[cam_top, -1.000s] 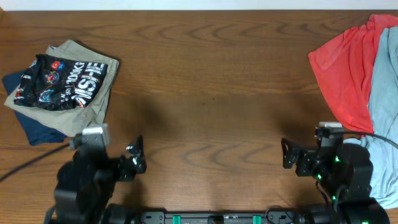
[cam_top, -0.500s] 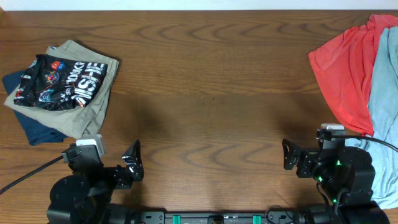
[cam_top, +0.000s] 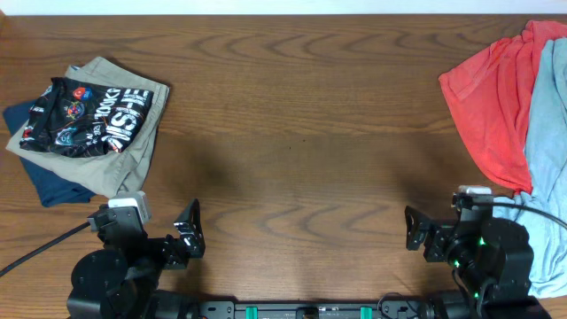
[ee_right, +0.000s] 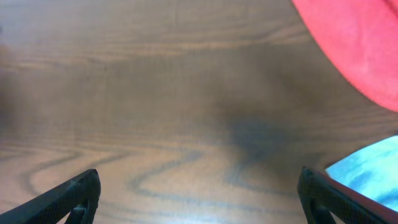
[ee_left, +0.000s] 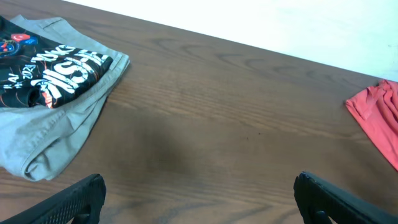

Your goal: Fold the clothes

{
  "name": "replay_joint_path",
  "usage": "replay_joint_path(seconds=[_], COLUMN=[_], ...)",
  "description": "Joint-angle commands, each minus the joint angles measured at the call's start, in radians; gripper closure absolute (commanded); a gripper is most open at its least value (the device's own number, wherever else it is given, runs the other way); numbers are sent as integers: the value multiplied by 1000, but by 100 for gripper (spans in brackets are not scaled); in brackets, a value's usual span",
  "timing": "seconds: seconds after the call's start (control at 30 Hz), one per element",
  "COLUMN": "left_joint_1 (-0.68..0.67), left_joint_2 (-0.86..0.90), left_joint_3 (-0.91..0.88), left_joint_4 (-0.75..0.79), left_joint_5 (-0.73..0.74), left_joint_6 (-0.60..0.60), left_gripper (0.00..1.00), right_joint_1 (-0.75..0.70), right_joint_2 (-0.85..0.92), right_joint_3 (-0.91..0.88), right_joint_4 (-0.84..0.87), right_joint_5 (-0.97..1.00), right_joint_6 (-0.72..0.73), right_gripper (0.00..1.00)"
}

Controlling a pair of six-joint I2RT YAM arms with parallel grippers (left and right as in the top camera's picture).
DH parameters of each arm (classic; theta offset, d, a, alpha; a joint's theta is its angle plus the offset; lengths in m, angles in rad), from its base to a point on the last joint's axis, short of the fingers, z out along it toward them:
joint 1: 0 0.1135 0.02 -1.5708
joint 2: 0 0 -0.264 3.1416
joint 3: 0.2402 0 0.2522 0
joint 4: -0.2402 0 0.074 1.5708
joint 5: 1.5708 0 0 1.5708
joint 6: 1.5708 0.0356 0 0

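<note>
I am holding my left claw spread wide at the near left edge of the table. Its two black fingers are standing well apart, with only brown wood showing between them. My right claw is hanging just as wide at the near right, its fingers framing wood grain and a soft shadow.

The jersey is lying at the far left of the table, well apart from both claws. It is sitting folded into a small, roughly rectangular bundle, slightly rumpled at its left end. The cloth is showing black, with big white block letters running at a slant across the right half. Smaller white writing is sitting beside them, and little red and blue logos are showing toward the left. In my left wrist view, thin orange lines are showing on the black near the fold.

The jersey is resting on top of the khaki shorts, which are spreading out beyond it on the right and near sides. A dark blue garment is peeking out from beneath the shorts at the near left.

At the far right a red shirt is lying loose and crumpled. A pale blue garment is lapping over its right side and trailing down toward my right arm. An edge of that pale blue cloth is appearing in the corner of my right wrist view, just beside the right finger.
</note>
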State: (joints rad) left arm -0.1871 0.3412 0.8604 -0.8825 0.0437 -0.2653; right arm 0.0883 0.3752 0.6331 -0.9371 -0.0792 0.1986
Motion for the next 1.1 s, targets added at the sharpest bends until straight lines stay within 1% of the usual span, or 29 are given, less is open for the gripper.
replay_joint_path(seconds=[0.0,0.13,0.3,0.33,0.47,0.53,0.63,0.7,0.8,0.9,1.07], left_joint_1=[-2,-2,-2,-2,-2,-2,-2,-2,-2,-2,-2], left_joint_2=[-3,-3,-3,-3,-3,-3,-3,-3,-3,-3,-3], left_joint_3=[-6,-6,-6,-6,-6,-6,-6,-6,-6,-6,-6], left_joint_4=[2,2,2,2,2,2,2,2,2,2,2], left_joint_5=[-19,-19,-19,-19,-19,-19,-19,-19,-19,-19,-19], left_joint_6=[-6,-6,-6,-6,-6,-6,-6,-6,-6,-6,-6], left_gripper=[2,2,2,2,2,2,2,2,2,2,2], right_joint_1=[11,11,10,9,7,7,7,7,8,8,9], right_joint_2=[-78,-208,-353,-368,-370,-370,-370,-370,-370,-370,-370], right_joint_3=[-52,-166,-340,-364,-483,-547,-621,-627,-628,-628,-628], right_joint_4=[40,168,383,420,683,841,1003,1010,992,859,867], right_joint_5=[23,19,24,27,75,117,170,209,202,163,132], right_joint_6=[-55,-101,-104,-106,-111,-111,-111,-111,-188,-212,-233], right_gripper=[1,1,1,1,1,1,1,1,1,1,1])
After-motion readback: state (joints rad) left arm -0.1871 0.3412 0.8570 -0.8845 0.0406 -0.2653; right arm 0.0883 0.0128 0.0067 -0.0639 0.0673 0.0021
